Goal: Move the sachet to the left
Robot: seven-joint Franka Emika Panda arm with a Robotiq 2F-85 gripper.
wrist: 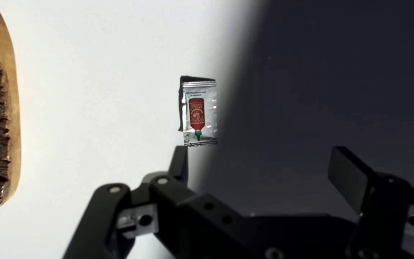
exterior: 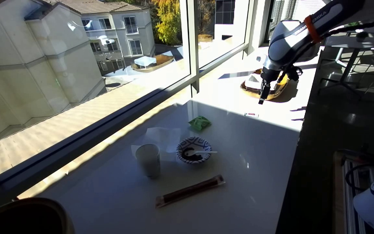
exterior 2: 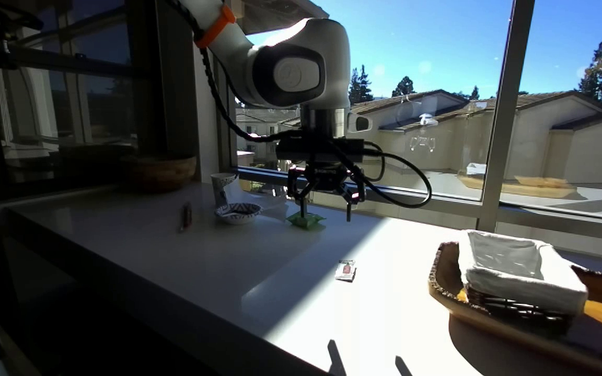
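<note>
The fingers (wrist: 349, 178) stood wide apart, raised above the desk (exterior 2: 201, 261). Just ahead of one of them in the wrist view, the sachet (wrist: 200, 115) lay sunlit on the desk, between the bark-edged wooden tray (wrist: 13, 115) and the green packet (exterior 2: 312, 221). Past that packet, in both exterior views, came the patterned bowl (exterior: 203, 142), the white cup (exterior: 148, 160) and the long brown stick (exterior: 190, 191).

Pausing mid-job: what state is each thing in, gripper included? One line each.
Gripper: open, holding nothing.
Sachet: lying bottle-picture up, ungripped.
Green packet: lying; whether opened, cannot tell.
Cup: upright; contents not visible.
Patterned bowl: upright, holding dark contents and white utensil.
Brown stick: lying, wrapped.
Basket: cloth-lined, standing in wooden tray.
Wooden bowl: upright; inside too dark.
White sheet: spread out.
</note>
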